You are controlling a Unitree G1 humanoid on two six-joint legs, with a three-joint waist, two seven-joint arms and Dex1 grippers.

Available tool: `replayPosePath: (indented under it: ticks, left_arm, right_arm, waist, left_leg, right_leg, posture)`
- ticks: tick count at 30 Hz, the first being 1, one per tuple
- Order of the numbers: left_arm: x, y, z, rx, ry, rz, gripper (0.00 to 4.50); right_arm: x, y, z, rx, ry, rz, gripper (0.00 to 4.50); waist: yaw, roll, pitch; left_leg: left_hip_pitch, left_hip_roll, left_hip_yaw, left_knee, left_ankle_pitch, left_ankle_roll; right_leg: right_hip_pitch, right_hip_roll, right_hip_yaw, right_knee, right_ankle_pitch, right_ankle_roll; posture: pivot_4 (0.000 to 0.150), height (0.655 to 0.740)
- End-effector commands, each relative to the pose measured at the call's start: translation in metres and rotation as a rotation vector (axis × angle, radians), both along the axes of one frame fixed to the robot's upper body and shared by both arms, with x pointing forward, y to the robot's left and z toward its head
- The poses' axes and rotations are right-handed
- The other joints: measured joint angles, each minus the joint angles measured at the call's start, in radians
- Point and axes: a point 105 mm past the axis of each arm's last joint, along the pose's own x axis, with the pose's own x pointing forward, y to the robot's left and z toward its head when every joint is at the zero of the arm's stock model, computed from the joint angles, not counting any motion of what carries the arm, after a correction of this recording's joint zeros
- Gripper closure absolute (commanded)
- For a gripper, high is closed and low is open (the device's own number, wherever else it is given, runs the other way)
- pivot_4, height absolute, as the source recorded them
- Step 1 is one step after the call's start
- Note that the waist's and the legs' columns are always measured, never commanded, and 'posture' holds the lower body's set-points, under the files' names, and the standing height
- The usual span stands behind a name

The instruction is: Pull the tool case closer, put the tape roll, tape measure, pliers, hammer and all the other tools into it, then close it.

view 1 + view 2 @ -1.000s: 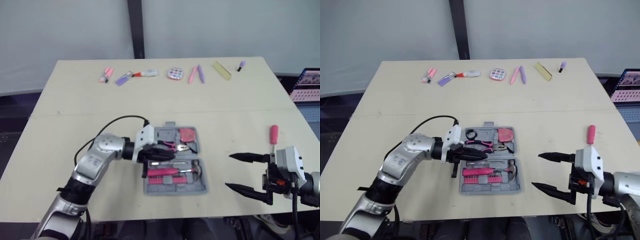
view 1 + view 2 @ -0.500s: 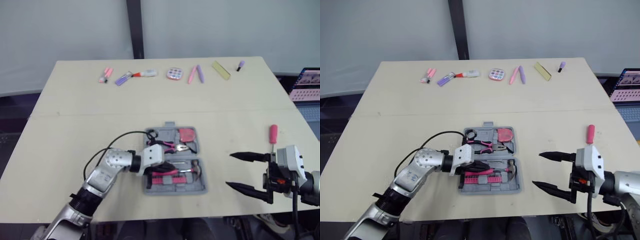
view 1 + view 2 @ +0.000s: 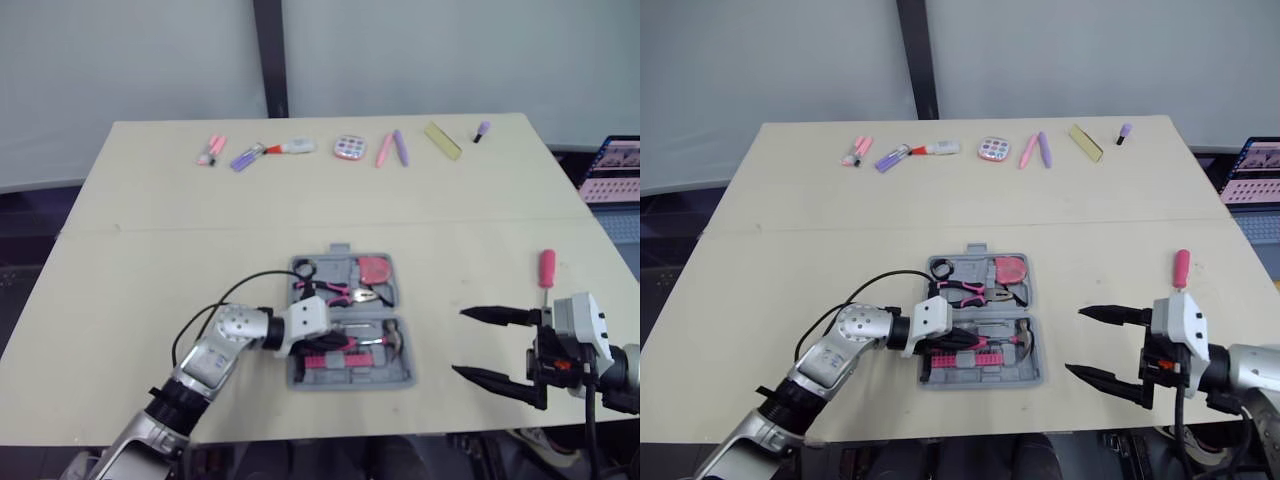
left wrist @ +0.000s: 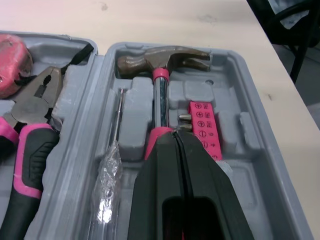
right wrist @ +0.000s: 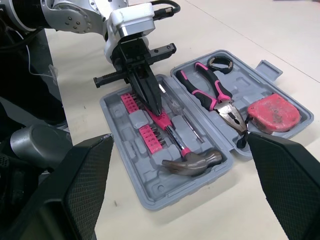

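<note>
As its fingers [image 4: 159, 175] meet, the left end effector [image 4: 176, 136] touches the hammer [image 4: 160, 59] — mid-handle.

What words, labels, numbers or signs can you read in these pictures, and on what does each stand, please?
"+" in a circle, repeated down the pink bit holder in the tool case; the small marks beside each one are too blurred to read.
Laptop screen: contents too small to read.
Tape measure: no readable label.
</note>
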Motion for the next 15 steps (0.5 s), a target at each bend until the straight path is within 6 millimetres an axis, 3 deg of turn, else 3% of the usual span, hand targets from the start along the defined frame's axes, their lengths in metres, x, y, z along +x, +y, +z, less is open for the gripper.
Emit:
replayPosePath:
  ticks: [1,15]
  left_arm:
    - [-0.001,-0.003,-0.006,0.001,-0.001,0.005,4.47]
    - [-0.009,-0.001,-0.03,0.068,0.054,0.014,4.47]
  right_arm:
    - [-0.003,0.002,0.009,-0.012,-0.032,0.013,0.0]
    - [-0.006,0.001,0.01,-0.014,-0.027,0.01,0.0]
  waist:
    - [0.001,0.0,0.0]
    - [0.002,0.001,0.0]
  left_leg:
    - [0.0,0.0,0.0,0.0,0.0,0.0]
    - [0.005,0.0,0.0,-0.001,0.0,0.0]
  right_leg:
    - [0.0,0.0,0.0,0.0,0.0,0.0]
    - [0.006,0.0,0.0,-0.002,0.0,0.0]
  posture:
    - [0.15,0.74]
    - [0.15,0.74]
